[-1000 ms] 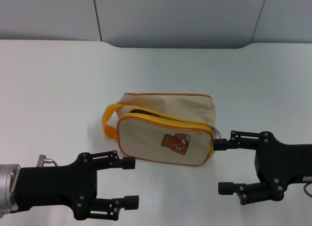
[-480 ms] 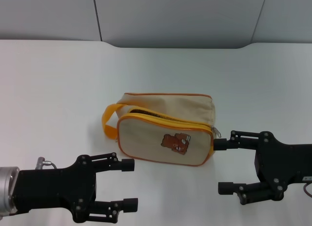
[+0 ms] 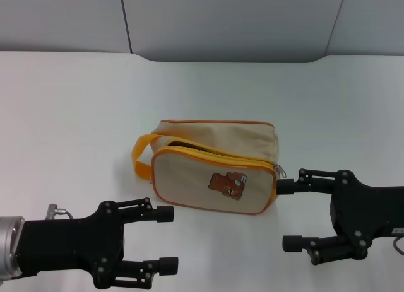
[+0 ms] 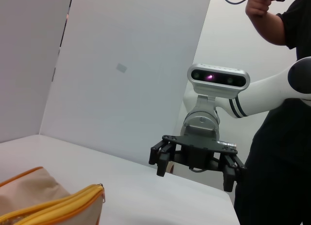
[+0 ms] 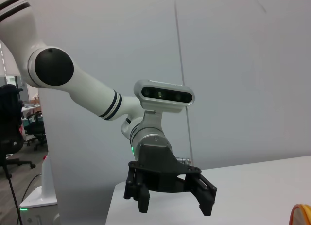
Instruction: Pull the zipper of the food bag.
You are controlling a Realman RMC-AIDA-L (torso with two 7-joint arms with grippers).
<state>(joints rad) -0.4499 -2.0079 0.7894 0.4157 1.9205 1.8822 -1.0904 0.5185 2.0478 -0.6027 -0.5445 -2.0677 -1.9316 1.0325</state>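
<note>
Fingers on both grippers stand spread apart with nothing between them. At the lower right of the head view, the right gripper [image 3: 288, 215] points toward the middle of the frame; its upper fingertip sits just beside the food bag's [image 3: 214, 166] right end, close under the zipper [image 3: 281, 172], whose small silver pull tab hangs at that top right corner of the bag. Whether the fingertip touches the bag cannot be told. Its lower finger lies lower in the frame, apart from the bag.

At the lower left of the head view, the left gripper [image 3: 167, 238] also points toward the middle of the frame, with its fingers released. Its upper fingertip lies below the bag's lower left corner, near it but apart.

The cream bag stands upright on the white table [image 3: 69, 109] in the centre of the head view, bear picture [image 3: 228, 183] facing the camera, its orange-yellow loop handle [image 3: 140, 154] at its left end. The orange-yellow zipper strip curves along the top front edge and shows a dark gap near the handle end.

Both forearms lie low and roughly level, entering from the frame's side edges. The left wrist view shows the right gripper [image 4: 193, 165] in the middle distance, a person in black [image 4: 279, 137] at the right edge, and a corner of the bag [image 4: 48, 203] at lower left. The right wrist view shows the left gripper [image 5: 172, 198] at lower centre.
</note>
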